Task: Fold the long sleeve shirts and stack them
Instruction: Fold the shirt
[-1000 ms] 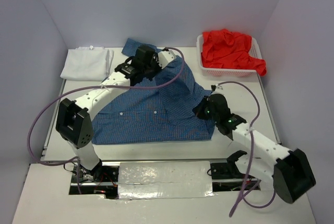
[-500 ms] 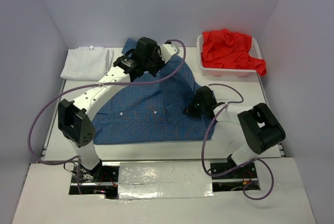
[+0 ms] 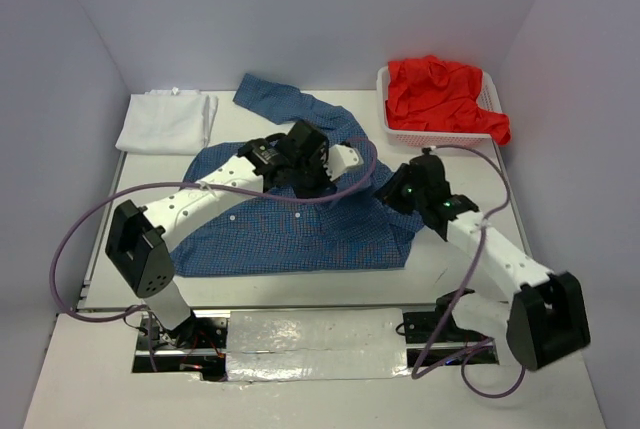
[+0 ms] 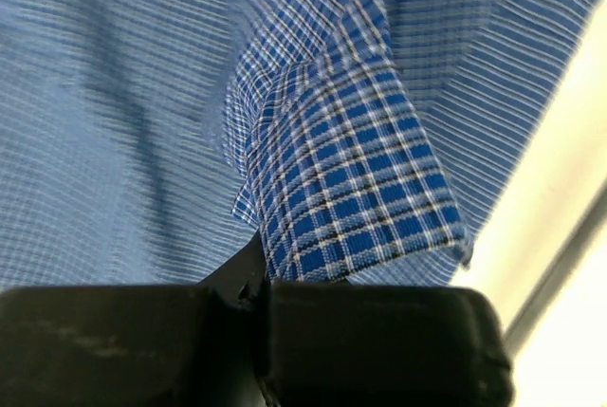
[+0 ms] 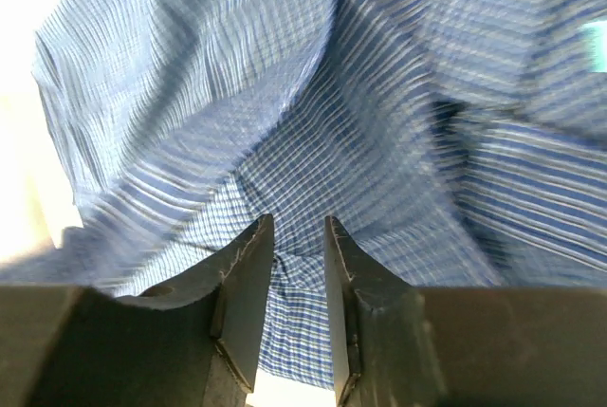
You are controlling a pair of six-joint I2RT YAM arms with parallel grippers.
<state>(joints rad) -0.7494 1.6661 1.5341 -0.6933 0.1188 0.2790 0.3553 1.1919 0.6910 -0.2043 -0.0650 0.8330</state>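
Walls (image 3: 300, 9) of pale lilac-grey box in a white bench (image 3: 150, 164). A blue fine-checked button-up shirt (image 3: 290, 229) lies spread across its middle. The left fingers (image 4: 360, 341) are clamped on a fold of it, and the right fingers (image 5: 242, 284) stand slightly apart over its right side. A folded white shirt (image 3: 165, 121) sits at the far left corner, and a crumpled red shirt (image 3: 440, 94) fills a white mesh basket (image 3: 430, 137) at the far right corner.

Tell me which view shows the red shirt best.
The top external view: the red shirt lies bunched in the white basket, fully in sight. Both wrist views show the blue checked shirt, not the red one.
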